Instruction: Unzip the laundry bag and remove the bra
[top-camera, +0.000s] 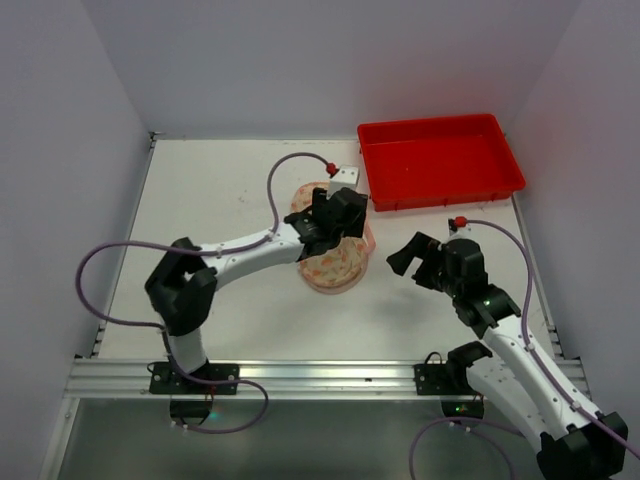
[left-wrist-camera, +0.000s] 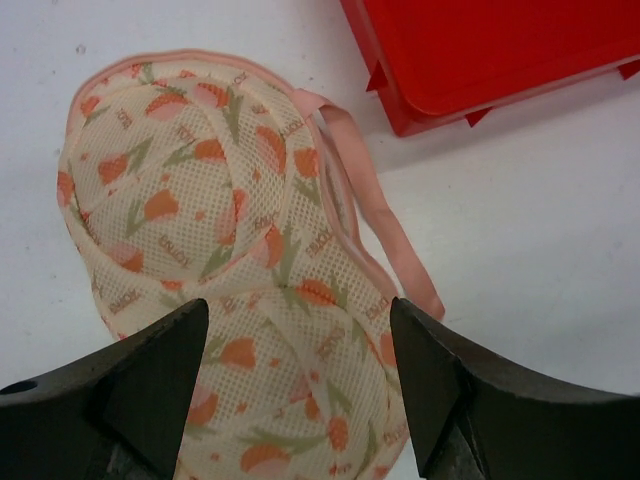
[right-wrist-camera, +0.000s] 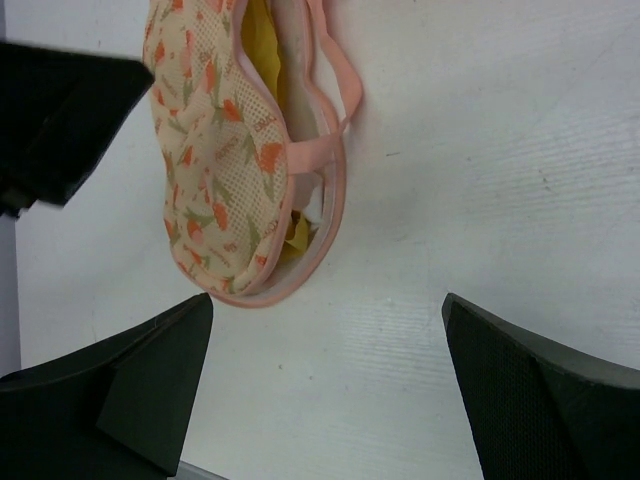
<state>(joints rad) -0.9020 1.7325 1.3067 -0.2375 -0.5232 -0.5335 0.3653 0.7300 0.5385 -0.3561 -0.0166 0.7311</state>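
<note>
The laundry bag lies mid-table, cream mesh with an orange floral print and pink edging. My left gripper hovers just above it, open, with the jaws astride the bag's near lobe and holding nothing. The bag fills the left wrist view; a pink strap loop lies on its right side. In the right wrist view the bag gapes along its edge and yellow fabric shows inside. My right gripper is open and empty, right of the bag, over bare table.
A red plastic tray stands at the back right, close behind the bag; its corner shows in the left wrist view. White walls enclose the table on three sides. The left arm's black body shows beside the bag in the right wrist view.
</note>
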